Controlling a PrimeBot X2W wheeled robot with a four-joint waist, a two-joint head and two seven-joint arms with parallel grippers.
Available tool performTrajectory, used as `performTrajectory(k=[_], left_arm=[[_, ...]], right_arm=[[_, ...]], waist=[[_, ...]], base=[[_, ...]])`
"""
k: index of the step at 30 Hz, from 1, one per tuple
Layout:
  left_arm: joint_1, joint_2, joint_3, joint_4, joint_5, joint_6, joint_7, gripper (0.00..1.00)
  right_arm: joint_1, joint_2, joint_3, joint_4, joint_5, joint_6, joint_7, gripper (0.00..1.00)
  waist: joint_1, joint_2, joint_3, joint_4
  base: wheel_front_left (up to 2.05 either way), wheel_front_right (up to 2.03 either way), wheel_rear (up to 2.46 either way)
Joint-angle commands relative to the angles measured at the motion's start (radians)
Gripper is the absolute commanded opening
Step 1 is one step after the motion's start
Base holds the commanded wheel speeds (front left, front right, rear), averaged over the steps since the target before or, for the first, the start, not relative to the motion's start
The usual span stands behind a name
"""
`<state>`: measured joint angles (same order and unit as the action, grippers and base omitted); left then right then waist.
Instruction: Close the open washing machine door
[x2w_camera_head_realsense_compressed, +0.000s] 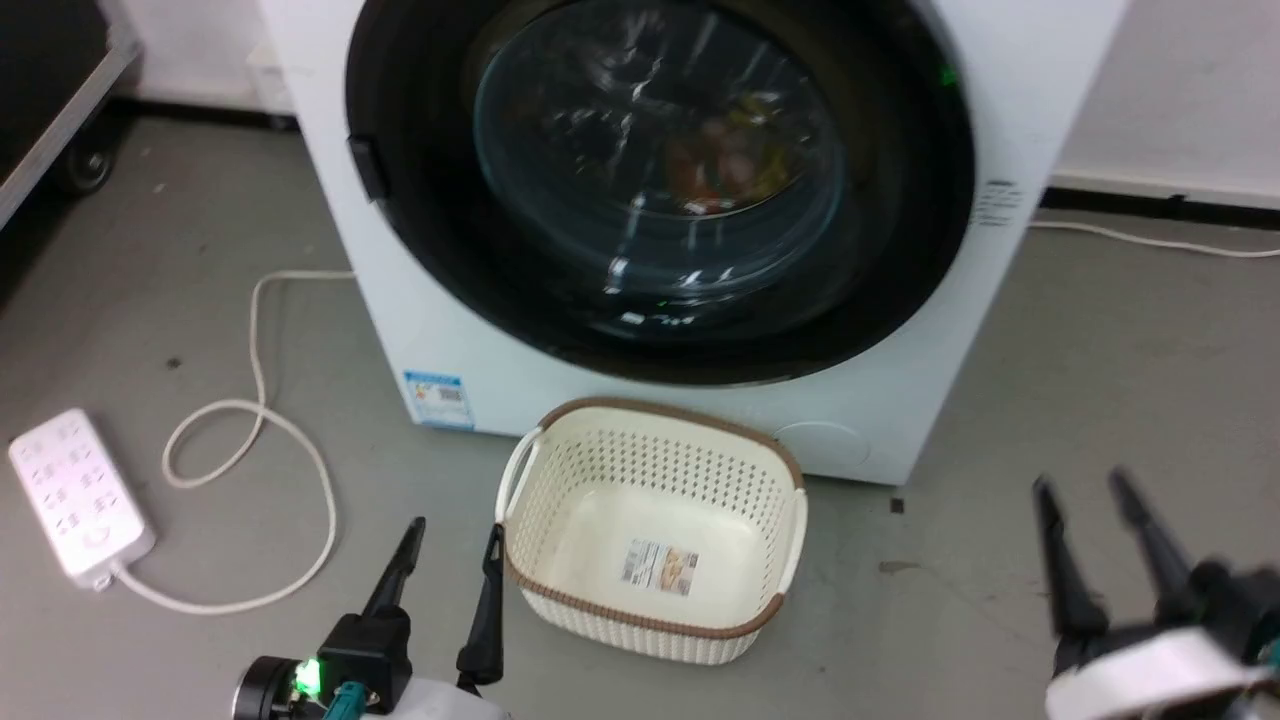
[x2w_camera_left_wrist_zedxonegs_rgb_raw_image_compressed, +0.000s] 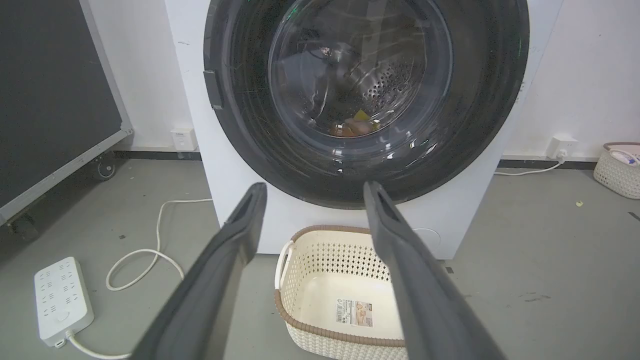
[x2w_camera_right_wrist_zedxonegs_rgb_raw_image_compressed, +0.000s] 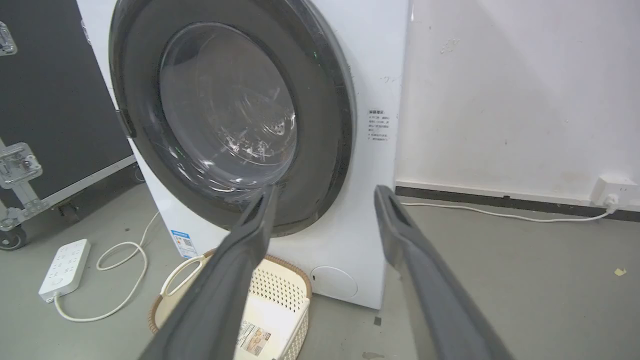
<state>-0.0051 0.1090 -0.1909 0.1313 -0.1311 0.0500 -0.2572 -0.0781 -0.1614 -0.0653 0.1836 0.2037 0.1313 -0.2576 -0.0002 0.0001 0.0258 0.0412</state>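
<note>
As the round glossy-black, glass-windowed washing machine door (x2w_camera_head_realsense_compressed: 660, 190) sits flush, closing seems done; left gripper (x2w_camera_head_realsense_compressed: 455, 528), right gripper (x2w_camera_head_realsense_compressed: 1080, 480) spread, empty; confirm latch.

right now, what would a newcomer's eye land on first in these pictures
The washing machine door, a glossy black ring around bulging glass, dominates the upper head view and looks shut against the white cabinet. Below it a cream basket sits empty on the grey floor, with a white power strip off to the left.
</note>
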Motion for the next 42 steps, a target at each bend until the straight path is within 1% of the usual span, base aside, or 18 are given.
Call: performTrajectory(k=[1, 3, 6, 13, 14, 42], left_arm=[[0.013, 0.005, 0.002, 0.009, -0.007, -0.006, -0.005, 1.00], [0.013, 0.005, 0.003, 0.017, -0.007, -0.009, -0.005, 1.00], [0.012, 0.002, 0.011, 0.020, -0.010, -0.008, -0.005, 1.00], [0.011, -0.003, 0.019, 0.031, -0.002, -0.007, -0.005, 1.00], [0.006, -0.002, 0.015, 0.029, -0.002, -0.009, 0.001, 0.00], [0.006, -0.014, 0.052, -0.006, 0.027, -0.018, 0.057, 0.00]], right_arm=[[0.048, 0.039, -0.014, -0.026, -0.029, -0.001, -0.004, 1.00], [0.089, 0.069, -0.034, -0.047, -0.052, -0.001, -0.004, 1.00], [0.127, 0.093, -0.040, -0.069, -0.068, -0.001, -0.004, 1.00], [0.160, 0.108, -0.029, -0.087, -0.080, -0.001, -0.004, 1.00], [0.143, 0.102, -0.029, -0.079, -0.073, 0.000, 0.000, 0.00], [0.127, 0.104, -0.008, -0.102, -0.101, 0.000, 0.056, 0.00]], waist=[[0.0002, -0.0001, -0.027, -0.028], [0.0002, -0.0001, -0.030, -0.032], [0.0002, -0.0001, -0.031, -0.038], [0.0002, -0.0001, -0.036, -0.038], [0.0002, -0.0001, -0.036, -0.038], [0.0002, -0.0001, -0.034, -0.039]], base=[[0.00, 0.00, 0.00], [0.00, 0.00, 0.00], [0.00, 0.00, 0.00], [0.00, 0.00, 0.00], [0.00, 0.00, 0.00], [0.00, 0.00, 0.00]])
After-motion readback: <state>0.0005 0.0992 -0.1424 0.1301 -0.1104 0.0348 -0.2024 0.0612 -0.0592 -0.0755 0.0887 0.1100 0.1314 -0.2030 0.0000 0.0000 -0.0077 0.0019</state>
